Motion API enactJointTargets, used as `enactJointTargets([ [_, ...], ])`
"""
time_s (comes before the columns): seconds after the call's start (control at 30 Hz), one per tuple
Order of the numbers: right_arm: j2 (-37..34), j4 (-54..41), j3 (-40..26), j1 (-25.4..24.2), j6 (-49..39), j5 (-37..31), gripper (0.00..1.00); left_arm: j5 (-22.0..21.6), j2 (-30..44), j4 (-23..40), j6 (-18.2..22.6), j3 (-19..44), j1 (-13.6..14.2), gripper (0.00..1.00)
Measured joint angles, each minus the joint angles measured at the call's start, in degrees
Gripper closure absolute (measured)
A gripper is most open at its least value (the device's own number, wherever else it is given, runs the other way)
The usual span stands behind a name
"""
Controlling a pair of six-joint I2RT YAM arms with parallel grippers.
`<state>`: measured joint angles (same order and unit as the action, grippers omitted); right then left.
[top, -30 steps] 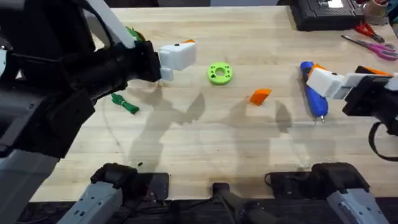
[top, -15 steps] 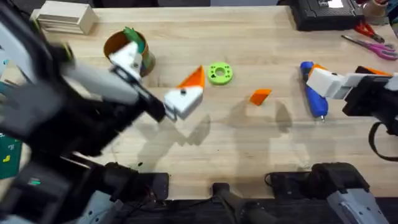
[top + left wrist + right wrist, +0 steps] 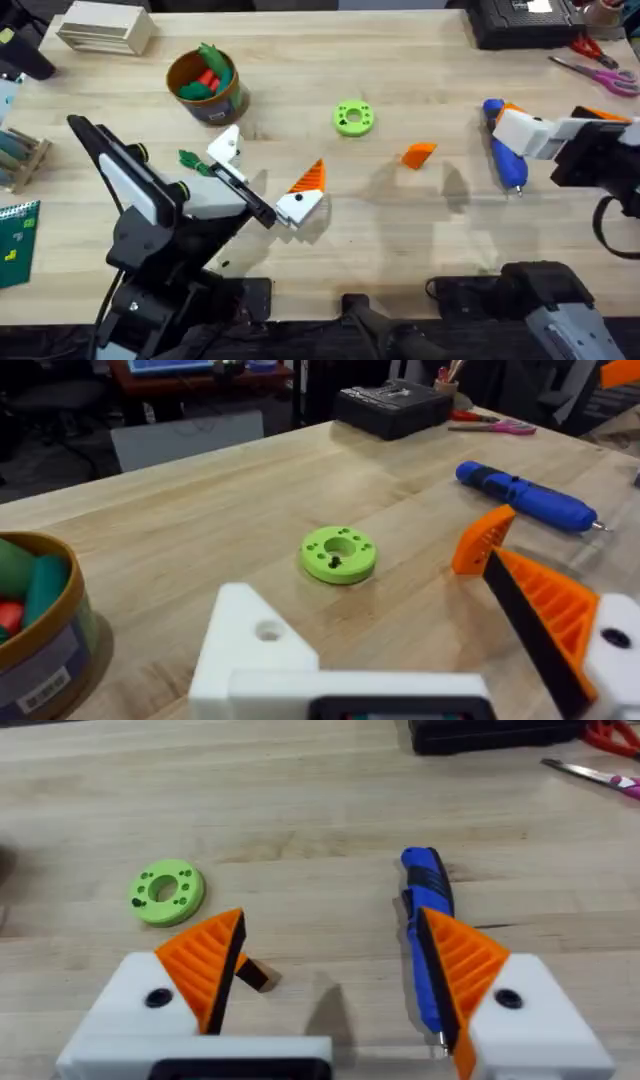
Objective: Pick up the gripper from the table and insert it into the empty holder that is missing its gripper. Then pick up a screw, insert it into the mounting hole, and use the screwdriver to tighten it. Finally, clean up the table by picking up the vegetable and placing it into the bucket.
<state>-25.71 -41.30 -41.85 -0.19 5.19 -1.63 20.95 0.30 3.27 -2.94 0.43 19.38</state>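
Orange gripper (image 3: pixel 419 154), a small ribbed plastic wedge, lies mid-table (image 3: pixel 330 240), long axis roughly along the table's width. It is between both arms, somewhat nearer the right gripper (image 3: pixel 512 128), whose fingers stand open, one of them over the blue screwdriver (image 3: pixel 503 152). Left gripper (image 3: pixel 262 178) open; one white holder (image 3: pixel 225 148) bare.

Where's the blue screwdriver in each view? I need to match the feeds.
Overhead: the screwdriver lies at the table's right side, right of the green disc.
Left wrist: screwdriver far across the table, beyond the disc.
Right wrist: screwdriver close, bit end nearest the camera.
Shared landmark: the green disc.
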Motion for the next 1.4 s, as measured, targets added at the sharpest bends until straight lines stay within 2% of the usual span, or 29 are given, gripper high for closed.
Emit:
enactJointTargets([
  [1.0,0.0,0.0,0.0,0.0,0.0,0.0,0.012,0.4,0.0,0.0,-0.7,0.0,0.0,0.014],
  [1.2,0.0,0.8,0.0,0.0,0.1,0.0,0.012,6.9,0.0,-0.1,-5.0,0.0,0.0,0.014],
  [1.4,-0.2,1.9,0.0,0.0,1.9,2.8,0.012,14.2,0.0,0.0,-6.5,0.0,0.0,0.014],
])
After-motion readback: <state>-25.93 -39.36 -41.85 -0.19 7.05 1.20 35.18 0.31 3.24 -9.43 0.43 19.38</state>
